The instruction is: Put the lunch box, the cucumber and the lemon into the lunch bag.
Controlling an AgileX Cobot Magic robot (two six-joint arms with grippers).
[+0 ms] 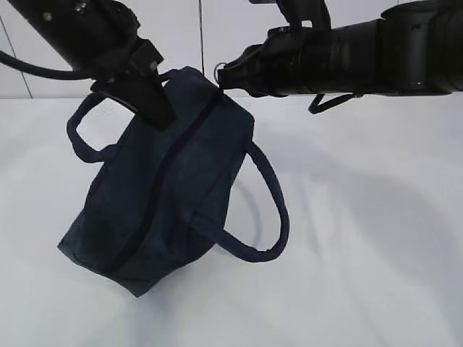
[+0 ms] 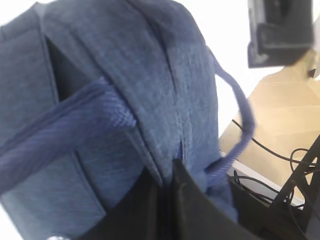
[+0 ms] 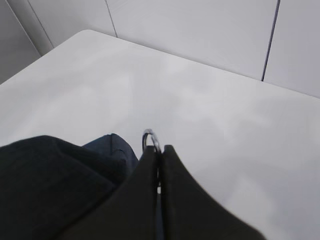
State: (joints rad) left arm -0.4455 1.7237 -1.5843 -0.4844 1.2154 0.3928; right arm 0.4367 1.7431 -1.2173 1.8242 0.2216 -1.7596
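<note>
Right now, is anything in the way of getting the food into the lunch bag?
Yes: the lunch bag looks zipped shut along its top seam. The right gripper is pinching the silver ring pull, the left gripper the fabric. No food is in view.

Black arms (image 1: 340, 50) (cabled); wedge-shaped jaws

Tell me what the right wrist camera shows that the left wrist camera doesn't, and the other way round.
Only the right wrist view shows the silver ring pull sticking out of the shut right gripper, with bare white table beyond. Only the left wrist view shows the bag's loop handles, its closed zipper seam and the left gripper shut on fabric at that seam. Both show the navy lunch bag and closed jaws; neither shows the lunch box, cucumber or lemon.
</note>
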